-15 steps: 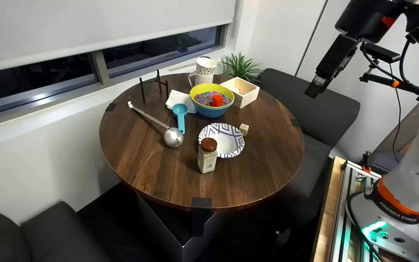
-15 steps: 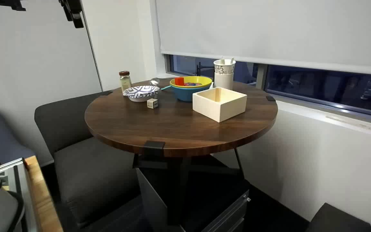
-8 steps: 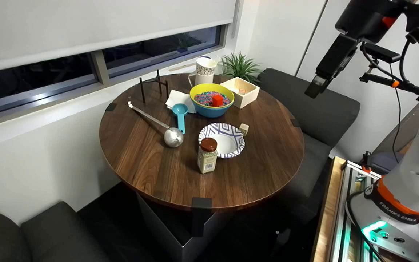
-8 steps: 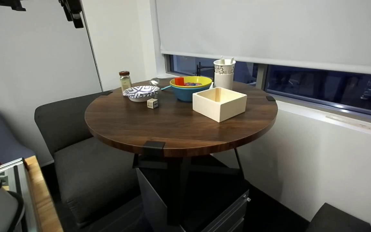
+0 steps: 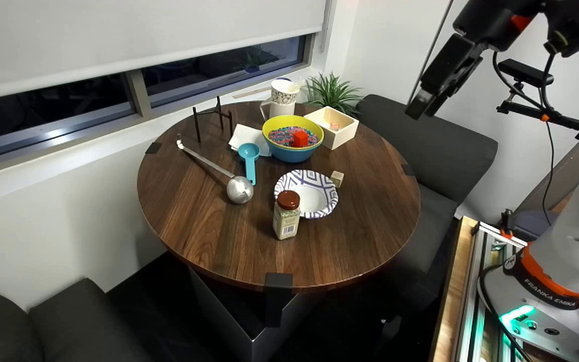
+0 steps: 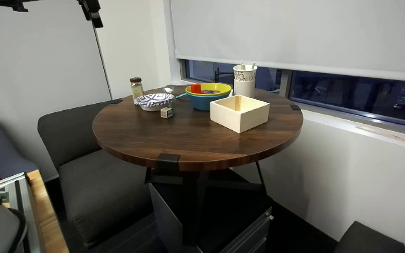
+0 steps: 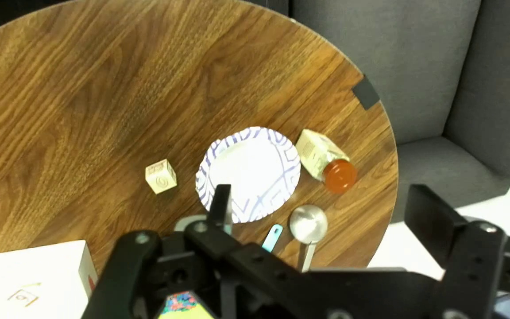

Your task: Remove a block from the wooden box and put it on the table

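A pale, orange-marked block (image 5: 334, 126) sits inside a square, low-walled tan wooden box (image 6: 239, 116) near the edge of the round dark-brown desk (image 6: 181, 138). Well above, the black hand (image 7: 321, 204) spreads empty fingers; an off-centre descent could knock the walls, shoving the box.

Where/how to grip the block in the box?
Probably two opposite side faces, from straight above: the block lies inside the box, walled all round but open on top. Glare in the wrist view hides the block's edges, so wall clearance is unclear.
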Motion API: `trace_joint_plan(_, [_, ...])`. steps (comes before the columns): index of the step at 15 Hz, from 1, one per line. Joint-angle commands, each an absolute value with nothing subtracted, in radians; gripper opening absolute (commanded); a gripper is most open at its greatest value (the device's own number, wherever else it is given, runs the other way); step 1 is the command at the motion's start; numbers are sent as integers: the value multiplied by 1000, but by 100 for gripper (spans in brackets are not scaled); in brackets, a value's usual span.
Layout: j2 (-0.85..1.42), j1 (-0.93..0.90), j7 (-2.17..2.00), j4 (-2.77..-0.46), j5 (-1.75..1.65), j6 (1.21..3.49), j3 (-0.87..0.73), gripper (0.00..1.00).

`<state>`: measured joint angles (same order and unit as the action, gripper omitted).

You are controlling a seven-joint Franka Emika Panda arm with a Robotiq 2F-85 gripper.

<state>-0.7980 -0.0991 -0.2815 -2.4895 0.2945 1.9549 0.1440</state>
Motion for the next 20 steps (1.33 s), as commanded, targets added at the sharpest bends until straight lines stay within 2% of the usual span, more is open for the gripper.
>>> trace_joint_plan(1, [-678, -20, -289, -2442, 243, 2056, 146, 100])
trace_joint_plan(5, [-521, 64, -292, -2360, 96, 2091, 139, 100])
trace_joint_plan(9, [-337, 95, -249, -2214, -10, 2023, 87, 100])
trace_joint_plan(20, [62, 121, -144, -1918, -30, 1990, -82, 100])
